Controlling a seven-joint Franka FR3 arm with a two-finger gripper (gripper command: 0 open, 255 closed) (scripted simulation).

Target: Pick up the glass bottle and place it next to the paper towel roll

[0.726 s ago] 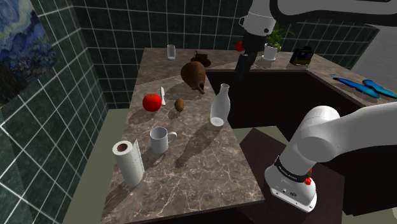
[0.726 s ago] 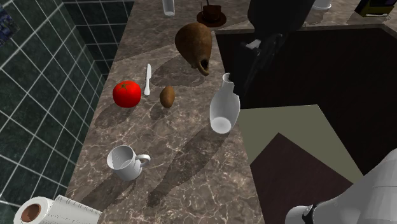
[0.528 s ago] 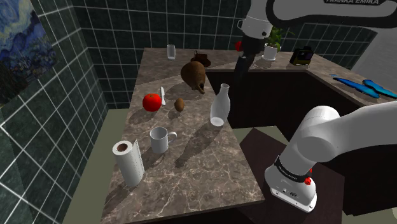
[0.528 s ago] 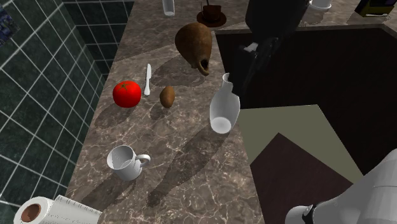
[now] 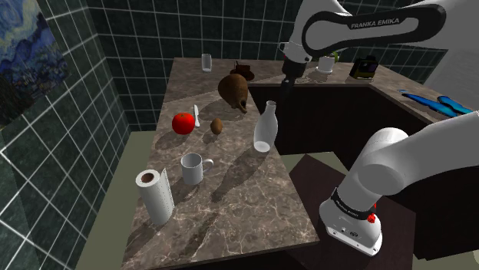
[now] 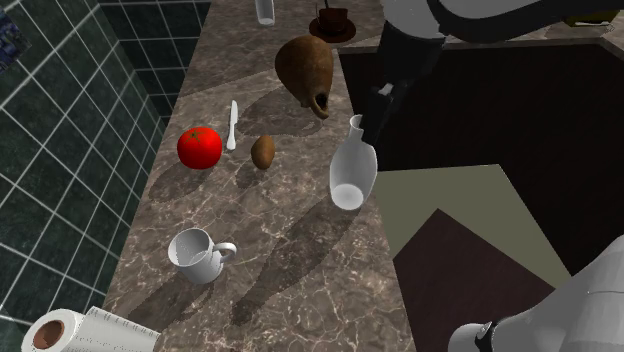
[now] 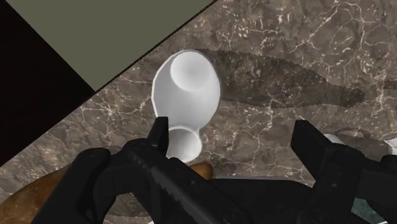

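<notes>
A pale, whitish bottle (image 5: 265,129) (image 6: 351,165) stands upright near the edge of the brown marble counter (image 5: 230,207). My black gripper (image 5: 285,93) (image 6: 376,112) hangs open just above and behind its neck, not touching it. In the wrist view I look down on the bottle (image 7: 188,95). Its mouth lies close to one finger (image 7: 159,135) at the edge of the gap, while the gripper (image 7: 232,137) stands wide apart with nothing clasped. The paper towel roll (image 5: 156,195) (image 6: 85,332) stands at the counter's near corner, far from the bottle.
A white mug (image 5: 193,168) sits between bottle and roll. Behind the bottle are a red tomato (image 5: 183,123), a small brown oval thing (image 5: 217,126), a knife (image 5: 196,115), a brown jug (image 5: 234,88) on its side and a glass (image 5: 206,62). The counter drops off right beside the bottle.
The arm's hand has swung towards the bottle and come down, so the fingers now sit close over its neck. The bottle and everything else on the counter have stayed put.
</notes>
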